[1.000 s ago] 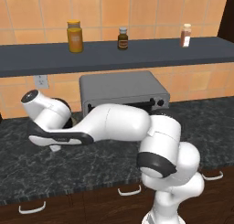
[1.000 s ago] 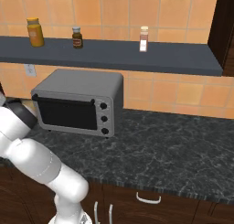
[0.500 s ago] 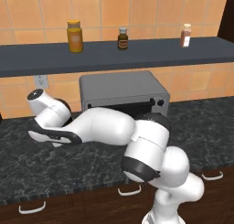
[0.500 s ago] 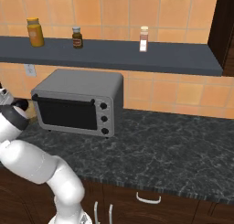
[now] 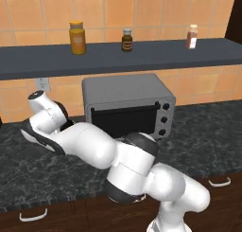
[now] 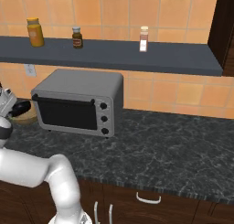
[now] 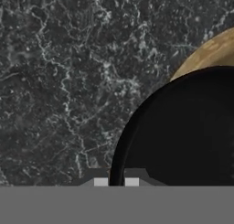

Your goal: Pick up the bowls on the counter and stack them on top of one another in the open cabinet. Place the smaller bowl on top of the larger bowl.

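A glossy black bowl (image 7: 183,131) takes up the lower right of the hand view. My gripper (image 7: 116,182) is shut on its rim, one fingertip on each side. Behind it lies the tan wooden bowl (image 7: 205,54) on the black marbled counter (image 7: 55,81). In the right base view both sit at the far left of the counter (image 6: 160,150), left of the toaster oven. There the black bowl (image 6: 21,108) is just above the tan bowl (image 6: 23,119), with my hand beside them. In the left base view my arm hides the bowls. The open cabinet is out of view.
A grey toaster oven (image 5: 127,103) stands at the back of the counter, right of my hand. Above it a dark grey shelf (image 5: 142,56) carries three jars. A wall outlet (image 5: 41,84) is behind my hand. Drawers with white handles (image 6: 148,199) run below the counter edge.
The arm's elbow has swung left and lower. The hand has crept slightly left beside the toaster oven, and the gripper has stayed shut.
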